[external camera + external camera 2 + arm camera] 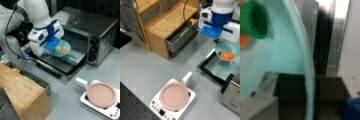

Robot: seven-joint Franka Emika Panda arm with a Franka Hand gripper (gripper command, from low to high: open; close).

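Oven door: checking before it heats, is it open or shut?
Open: the oven door lies flat, with the bowl over it at the gripper.

- The pale teal bowl (62, 48) (226, 51) (277, 57) sits upright over the open oven door (63, 65) in both front views.
- An orange piece (64, 49) (227, 55) lies inside it.
- The wrist view also shows a green cup-shaped thing (255, 20) in it.
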